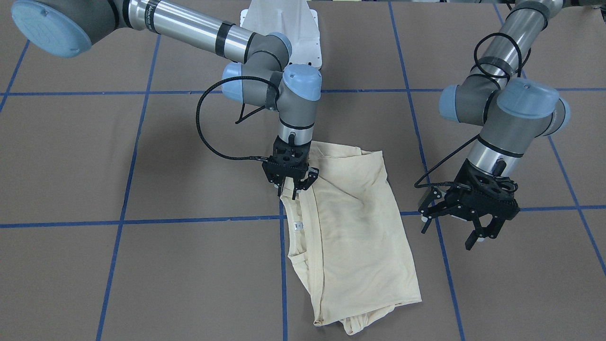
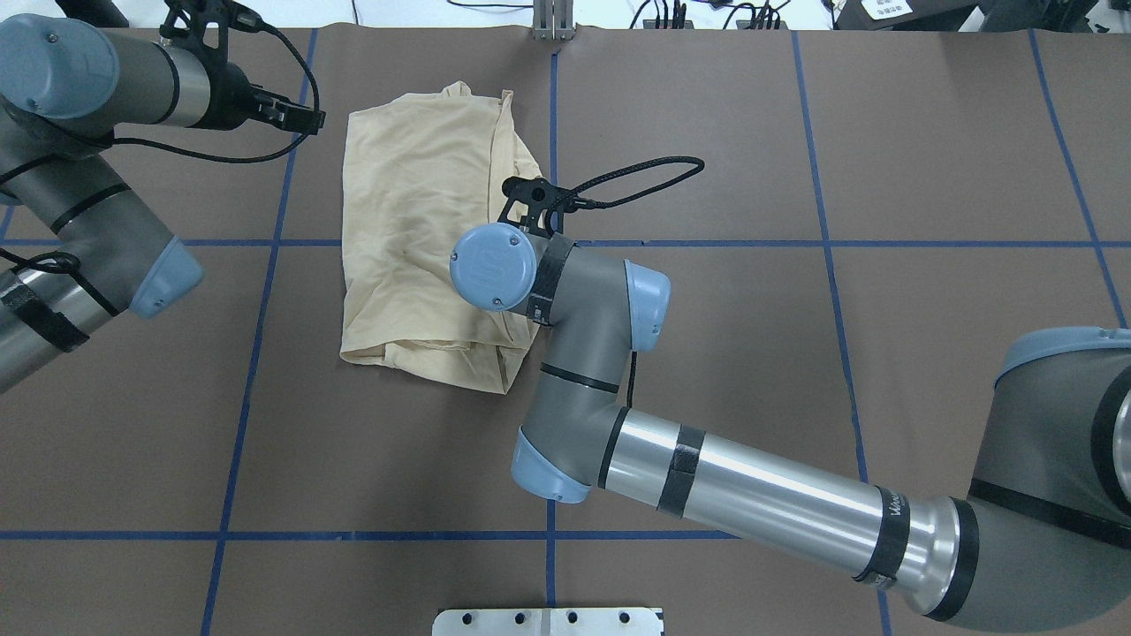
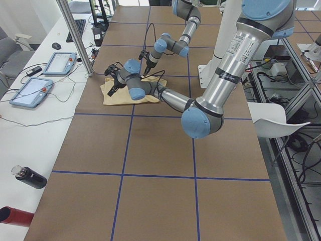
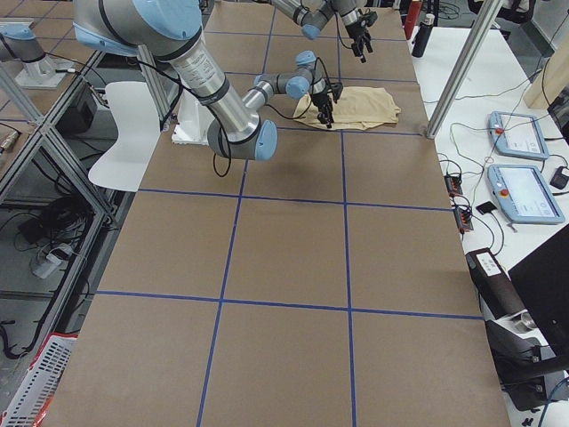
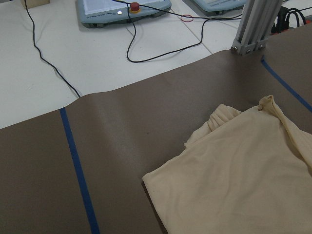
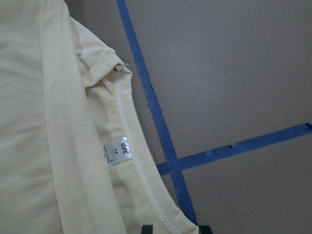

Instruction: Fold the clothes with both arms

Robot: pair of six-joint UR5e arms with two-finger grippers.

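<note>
Your left arm hangs with jaws wide, right of the shirt; the right arm sets narrowly parted jaws astride the collar, likely to pinch it for folding.

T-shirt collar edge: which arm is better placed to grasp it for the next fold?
Probably right. The right gripper is open at the T-shirt collar, near the neck label; the left gripper hangs open beside the shirt, off the fabric.

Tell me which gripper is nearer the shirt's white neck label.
Right. The right gripper is at the shirt's collar, close beside the neck label; the left gripper hangs off the shirt's opposite side, clear of the fabric.
</note>
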